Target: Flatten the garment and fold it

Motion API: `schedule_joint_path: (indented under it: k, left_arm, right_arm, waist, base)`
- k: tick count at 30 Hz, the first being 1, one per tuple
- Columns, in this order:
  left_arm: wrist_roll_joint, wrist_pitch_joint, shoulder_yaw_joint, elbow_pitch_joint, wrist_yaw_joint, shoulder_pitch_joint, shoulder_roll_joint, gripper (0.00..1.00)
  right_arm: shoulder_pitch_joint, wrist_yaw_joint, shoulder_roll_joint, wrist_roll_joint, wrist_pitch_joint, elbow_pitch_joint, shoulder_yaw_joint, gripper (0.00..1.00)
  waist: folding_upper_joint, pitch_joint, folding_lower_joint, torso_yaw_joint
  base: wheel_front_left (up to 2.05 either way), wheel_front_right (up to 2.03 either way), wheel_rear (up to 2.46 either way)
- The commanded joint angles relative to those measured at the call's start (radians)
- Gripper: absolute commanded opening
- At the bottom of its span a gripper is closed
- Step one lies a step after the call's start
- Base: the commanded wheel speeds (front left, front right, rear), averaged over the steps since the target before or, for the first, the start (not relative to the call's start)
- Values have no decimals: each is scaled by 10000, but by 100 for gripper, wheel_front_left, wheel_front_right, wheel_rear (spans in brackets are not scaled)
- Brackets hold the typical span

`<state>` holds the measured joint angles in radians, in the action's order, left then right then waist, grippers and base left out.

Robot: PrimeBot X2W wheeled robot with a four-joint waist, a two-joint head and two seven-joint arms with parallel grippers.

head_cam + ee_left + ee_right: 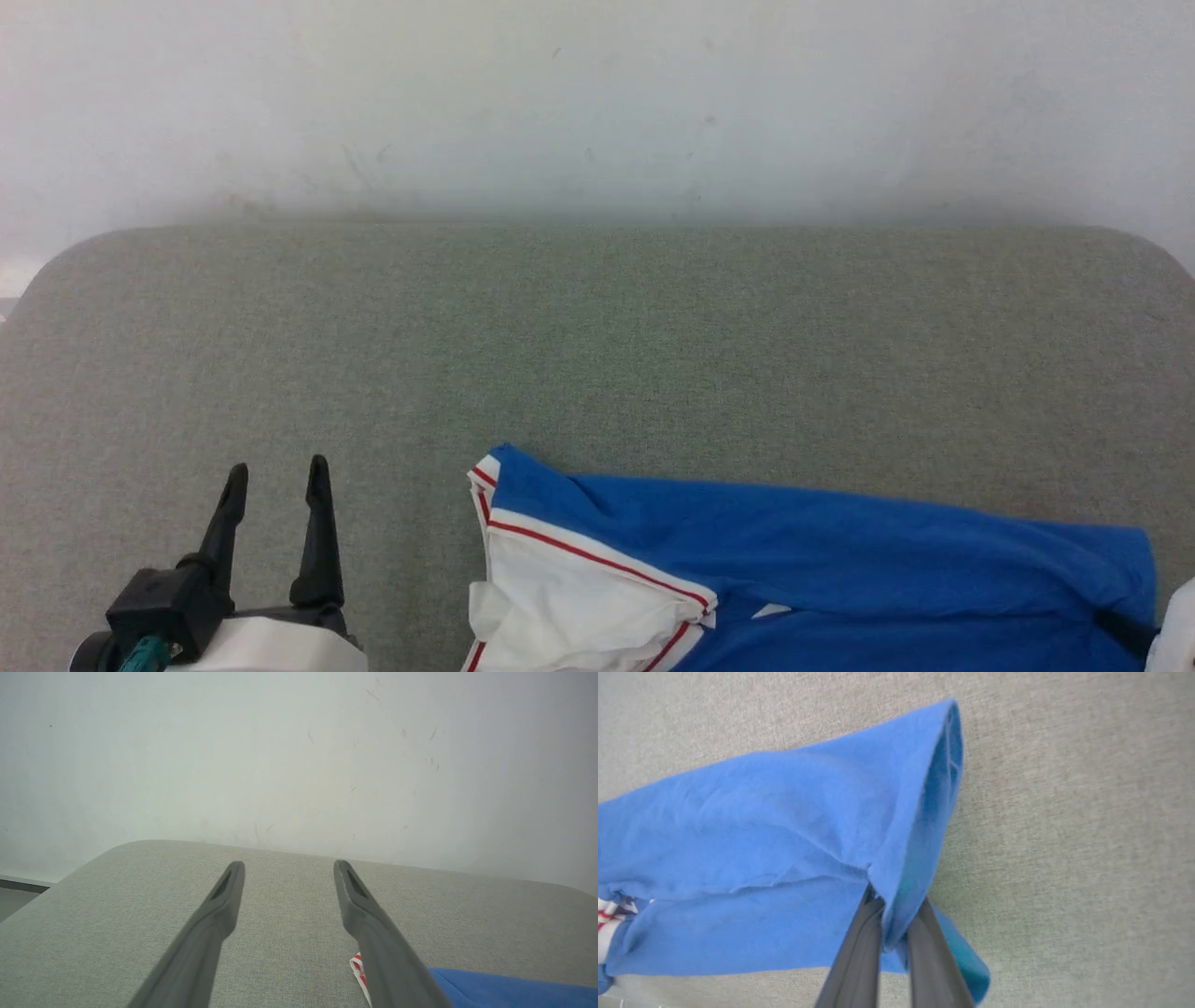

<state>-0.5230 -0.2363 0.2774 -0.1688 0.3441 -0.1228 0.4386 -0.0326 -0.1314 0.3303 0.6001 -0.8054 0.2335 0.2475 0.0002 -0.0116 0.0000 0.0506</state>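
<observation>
- One garment (822, 560) lay on the grey fabric surface (597, 355), toward 5 o'clock of the head view, stretched from 9 o'clock to 3 o'clock and running off the bottom edge.
- It was bright blue. One white sleeve (569, 597) with thin red trim sat bunched at its 9 o'clock end, and one small white patch (771, 611) showed on the blue just beside that sleeve.
- There were two grippers, each with two long dark fingers.
- The left gripper (280, 467) sat at 7 o'clock of the head view, fingers pointing to 12 o'clock and spread well apart, with nothing between them. It was apart from the garment, which lay at its 3 o'clock side.
- In the left wrist view the left gripper (288, 865) showed bare grey surface between its fingers, and the trimmed corner of the garment (490, 991) peeped out at 5 o'clock.
- The right gripper (894, 907) was pinched together on a fold of the blue cloth at the garment's 3 o'clock end. In the right wrist view that edge rose from the fingers toward 1 o'clock, and its open inside showed.
- One pale wall (597, 93) stood behind the surface at 12 o'clock.
</observation>
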Motion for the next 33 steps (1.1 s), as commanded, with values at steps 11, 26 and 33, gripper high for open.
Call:
schedule_joint_path:
  k: [11,26,33]
  left_arm:
    - [113,182,71,-143,164,-113,84,100]
    - [173,390,556,-8,-49,540,-94,100]
    - [151,299,652,223,-169,833,-221,100]
  right_arm:
    - [387,7,-2684,3614,-3092,-1417,-1,0]
    - [2621,7,-2799,6437,367,1033,-6368,0]
    - [3722,7,-2799,5987,2268,2698,-8285,100]
  waist:
    - [-2,69,0,70]
    - [-2,-327,0,658]
    - [-2,-548,0,879]
  base:
    - [0,0,0]
    - [0,0,0]
    - [0,0,0]
